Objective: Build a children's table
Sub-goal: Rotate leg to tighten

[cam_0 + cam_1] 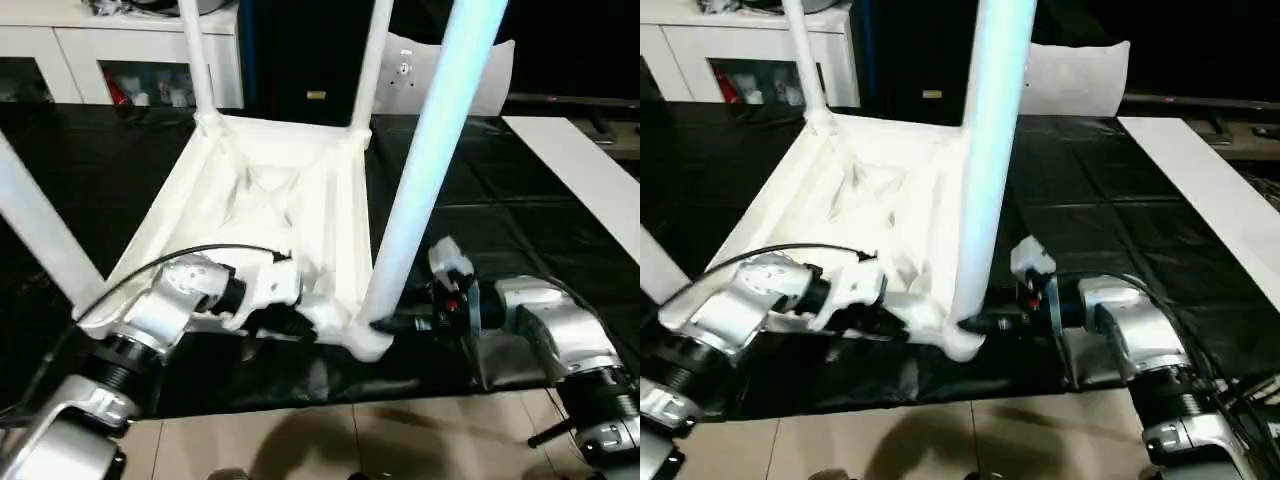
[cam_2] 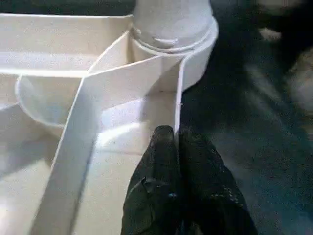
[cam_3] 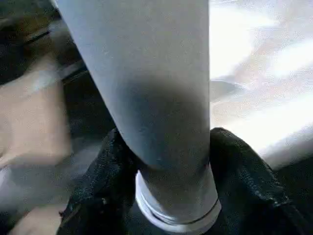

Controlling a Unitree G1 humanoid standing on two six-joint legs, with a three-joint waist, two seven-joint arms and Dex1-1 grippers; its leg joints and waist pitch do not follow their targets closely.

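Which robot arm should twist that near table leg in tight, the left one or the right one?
Probably the right. The right gripper already has its fingers around the near leg just above the corner socket. The left gripper is shut on the tabletop's rim, steadying it.

Head pair: looking forward and down over both forearms from slightly offset spots, sharing the upturned table (image 1: 270, 200), the near corner leg (image 1: 990, 150) and the black mat (image 1: 500, 200). Left wrist: peering very close along the left gripper (image 2: 177, 142) at the table's rim and same corner socket. Right wrist: pressing closer still against that leg's base, between the right gripper (image 3: 171, 161) fingers.
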